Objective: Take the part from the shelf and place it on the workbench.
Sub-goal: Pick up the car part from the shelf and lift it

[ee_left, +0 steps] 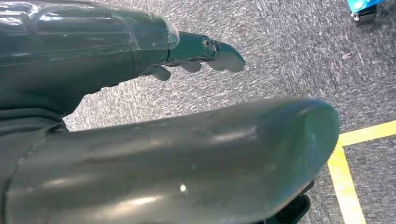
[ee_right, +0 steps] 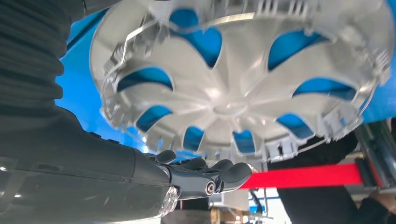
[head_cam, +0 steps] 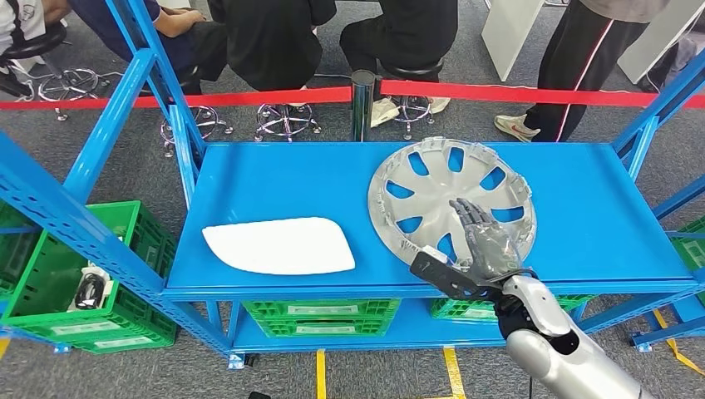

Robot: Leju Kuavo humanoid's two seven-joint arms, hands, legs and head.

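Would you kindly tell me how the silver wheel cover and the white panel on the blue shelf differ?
The wheel cover is round, silver and pierced by openings; the white panel is oblong and solid. The right hand reaches over the wheel cover, while the white panel lies apart from it. Both lie flat on the blue shelf.

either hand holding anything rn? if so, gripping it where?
Nothing is held. The right hand is spread flat over the near rim of the silver wheel cover on the shelf, no grip. The left hand hangs above the floor.

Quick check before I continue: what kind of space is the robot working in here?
Likely a demo or test area set up like a workshop: blue metal shelving holding a silver wheel cover, green crates below, and a red barrier belt with people behind it.
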